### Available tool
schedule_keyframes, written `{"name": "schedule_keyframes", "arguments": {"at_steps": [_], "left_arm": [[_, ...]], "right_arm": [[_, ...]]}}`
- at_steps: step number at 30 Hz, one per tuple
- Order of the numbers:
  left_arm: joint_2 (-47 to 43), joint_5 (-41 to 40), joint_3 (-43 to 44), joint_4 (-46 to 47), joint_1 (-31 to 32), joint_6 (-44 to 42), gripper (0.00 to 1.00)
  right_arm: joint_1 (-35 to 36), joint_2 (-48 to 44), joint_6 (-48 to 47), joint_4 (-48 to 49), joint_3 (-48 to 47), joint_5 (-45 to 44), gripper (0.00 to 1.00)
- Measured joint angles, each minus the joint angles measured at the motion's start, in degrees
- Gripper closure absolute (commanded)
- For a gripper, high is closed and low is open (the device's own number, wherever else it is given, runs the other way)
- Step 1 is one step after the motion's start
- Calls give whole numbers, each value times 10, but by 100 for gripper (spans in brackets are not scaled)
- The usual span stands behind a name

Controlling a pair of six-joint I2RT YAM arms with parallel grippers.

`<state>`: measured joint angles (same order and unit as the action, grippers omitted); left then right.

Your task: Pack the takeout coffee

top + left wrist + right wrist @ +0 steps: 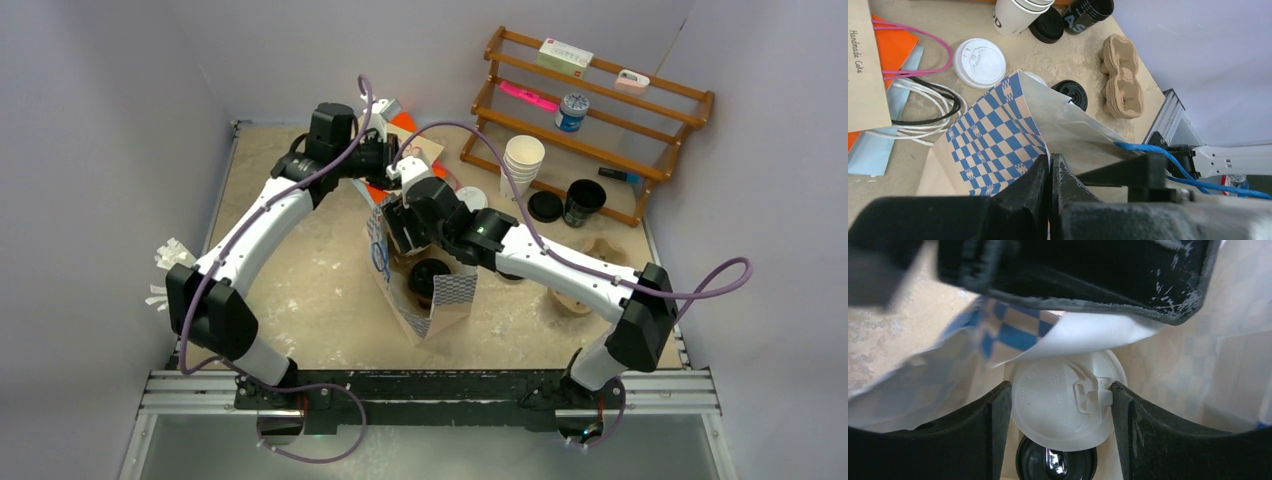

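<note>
White-lidded cup (1063, 410) is inside the paper bag (445, 300). The right gripper (1062, 390) has reached down into the bag mouth. Its jaws stand wide with one finger against each side of the lid, so it's gripping the cup. Can't tell if the cup has reached the bag floor.

Black-lidded cup (430, 275) is in the same bag. In the right wrist view it sits just beside the white one, partly hidden under its lid edge.

Left gripper (1049, 167) is fully closed, pinching the bag's top rim on the far side. The bag is kraft with a blue checker print and stands upright near the middle of the table (300, 270), mouth open.

Rest of the table:
- Loose white lid (979, 62) lies flat just beyond the bag.
- Stack of lidless white cups (523, 160), loose black lid (545, 206) and open black cup (583, 200) sit towards the far right corner, in front of a wooden rack (600, 110).
- Brown cardboard cup carriers (1120, 75) are stacked near the right edge.
- Flat orange bag (895, 50) and a kraft "Handmade Cake" bag (865, 65) lie at the far edge, handles splayed out.
</note>
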<state>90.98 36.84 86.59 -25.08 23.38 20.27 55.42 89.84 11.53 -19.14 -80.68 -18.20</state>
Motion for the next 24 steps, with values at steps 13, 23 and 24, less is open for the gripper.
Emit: {"name": "schedule_keyframes", "arguments": {"at_steps": [13, 23, 24], "left_arm": [[-27, 4, -26, 29, 0, -6, 100], [-27, 5, -26, 32, 0, -6, 100], [-27, 5, -28, 33, 0, -6, 100]], "right_arm": [[-4, 6, 10, 80, 63, 23, 50], [-7, 8, -3, 89, 65, 11, 50], [-7, 9, -3, 90, 65, 10, 50]]}}
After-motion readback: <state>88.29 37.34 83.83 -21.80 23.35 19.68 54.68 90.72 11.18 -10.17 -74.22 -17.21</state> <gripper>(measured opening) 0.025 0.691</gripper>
